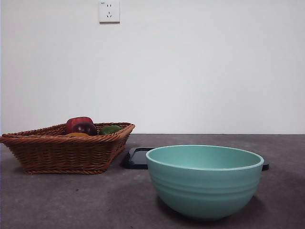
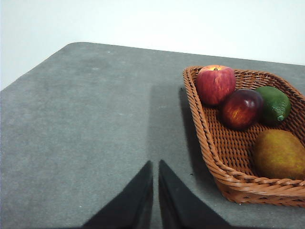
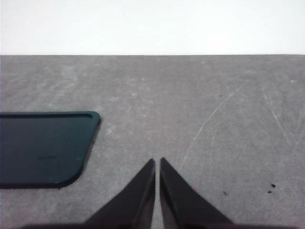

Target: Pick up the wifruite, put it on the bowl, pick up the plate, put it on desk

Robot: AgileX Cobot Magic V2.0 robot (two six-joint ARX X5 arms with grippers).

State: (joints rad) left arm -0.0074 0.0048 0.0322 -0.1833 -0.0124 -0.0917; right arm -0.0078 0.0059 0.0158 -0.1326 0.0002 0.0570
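Nearest the front camera stands the mint-green bowl point(image 1: 205, 180), empty as far as its rim lets me see, resting on the counter point(image 1: 71, 200); nothing of the task is done yet. Behind the bowl, and partly hidden by it, lies a flat dark plate point(image 1: 137, 158), which my right wrist view shows as a dark, round-cornered slab point(image 3: 43, 149) lying on the counter. To one side of the plate sits a wicker basket point(image 1: 62, 151) holding the wifruite point(image 2: 279, 153), the orange-brown fruit lying against the basket's near wall, with a dark red-purple fruit point(image 2: 240, 108), a red apple point(image 2: 215, 84) and a green fruit point(image 2: 274, 104) farther in. My left claw point(image 2: 155, 167) hangs above bare counter just beside the basket, its jaws pressed together and holding nothing. My right claw point(image 3: 157, 164) hovers near the plate's corner, jaws likewise pressed together and empty. Still to do, in my judgement: lift the wifruite out, set it in the bowl, then pick up the plate and set it down on the counter. The basket wall and the neighbouring fruits crowd the wifruite, and the plate lies flat on the counter, so it offers little edge to pinch. A wall socket point(image 1: 109, 11) shows on the white wall behind.
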